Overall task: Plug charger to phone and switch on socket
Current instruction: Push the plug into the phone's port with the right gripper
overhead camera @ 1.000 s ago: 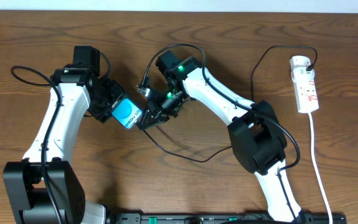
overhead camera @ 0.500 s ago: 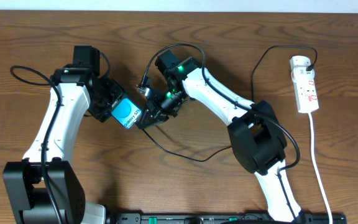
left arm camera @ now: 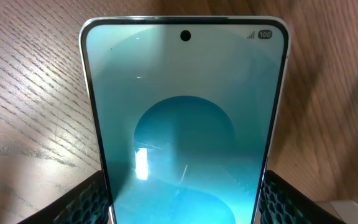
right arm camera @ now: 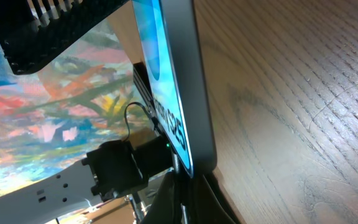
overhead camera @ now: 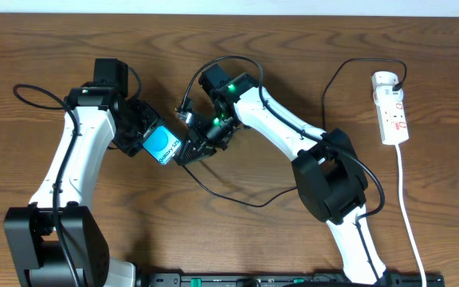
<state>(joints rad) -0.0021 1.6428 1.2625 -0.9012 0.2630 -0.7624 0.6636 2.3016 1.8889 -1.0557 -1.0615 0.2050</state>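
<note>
The phone (overhead camera: pixel 162 147), its screen bright cyan, is held above the wooden table left of centre, with my left gripper (overhead camera: pixel 151 142) shut on its long edges. It fills the left wrist view, where the phone (left arm camera: pixel 185 118) sits between both black pads (left arm camera: pixel 86 199). My right gripper (overhead camera: pixel 190 148) is shut on the charger's small plug tip (right arm camera: pixel 180 180), which is pressed against the phone's lower edge (right arm camera: pixel 182 93); I cannot tell whether it is seated. The black charger cable (overhead camera: pixel 237 201) loops across the table to the white socket (overhead camera: pixel 392 108) at the far right.
The socket's white cord (overhead camera: pixel 409 215) runs down the right side toward the front edge. A black rail (overhead camera: pixel 293 279) lines the table front. A loose black cable loop (overhead camera: pixel 26 97) lies beside the left arm.
</note>
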